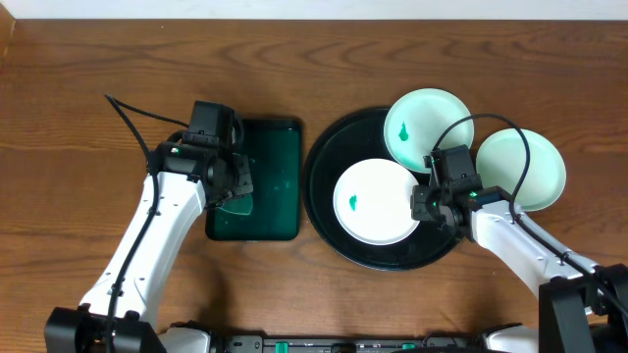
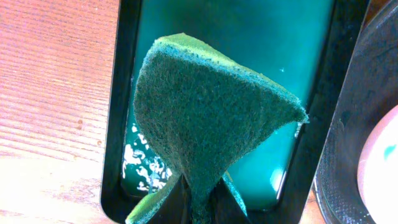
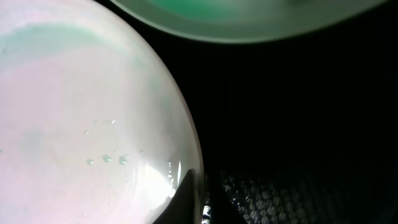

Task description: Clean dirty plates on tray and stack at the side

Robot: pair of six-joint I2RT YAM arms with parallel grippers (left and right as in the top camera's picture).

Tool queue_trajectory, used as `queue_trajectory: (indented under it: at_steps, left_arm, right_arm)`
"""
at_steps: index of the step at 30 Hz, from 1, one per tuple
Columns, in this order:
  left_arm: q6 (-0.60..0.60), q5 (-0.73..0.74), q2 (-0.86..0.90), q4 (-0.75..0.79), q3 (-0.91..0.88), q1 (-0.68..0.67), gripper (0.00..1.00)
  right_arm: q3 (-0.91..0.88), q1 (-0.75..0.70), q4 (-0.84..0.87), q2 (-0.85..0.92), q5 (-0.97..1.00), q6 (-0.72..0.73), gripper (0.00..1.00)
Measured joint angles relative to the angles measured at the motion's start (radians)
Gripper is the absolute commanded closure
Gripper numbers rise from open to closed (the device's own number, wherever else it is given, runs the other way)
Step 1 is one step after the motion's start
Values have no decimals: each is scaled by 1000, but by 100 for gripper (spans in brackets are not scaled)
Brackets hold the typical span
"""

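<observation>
The black round tray [image 1: 329,221] holds a white plate [image 1: 375,201] with a green smear left of its middle. A second smeared plate [image 1: 424,127] leans on the tray's far rim. A third plate [image 1: 522,167] lies on the table to the right of the tray. My right gripper [image 1: 422,204] is shut on the right rim of the middle plate [image 3: 81,112]. My left gripper [image 1: 234,188] is shut on a green sponge [image 2: 199,118] and holds it over the dark green rectangular tray [image 1: 257,176].
The green rectangular tray [image 2: 124,93] holds liquid and some white foam [image 2: 140,165] at its near left corner. The black tray's rim [image 2: 354,124] lies just right of it. Bare wooden table [image 1: 78,118] lies to the left and behind.
</observation>
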Motion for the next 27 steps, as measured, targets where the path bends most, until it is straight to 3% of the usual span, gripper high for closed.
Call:
queue_trajectory:
  at_steps: [2, 12, 16, 27]
  left_arm:
    - [0, 0, 0, 0, 0, 0, 93]
    - [-3, 0, 0, 0, 0, 0, 93]
    - [-3, 0, 0, -1, 0, 0, 93]
    - [-3, 0, 0, 8, 0, 0, 92]
  right_arm:
    - [0, 0, 3, 0, -1, -4, 62]
    - [0, 0, 10, 0, -1, -1, 54]
    - [0, 0, 13, 0, -1, -3, 44]
    - [0, 0, 21, 0, -2, -2, 38]
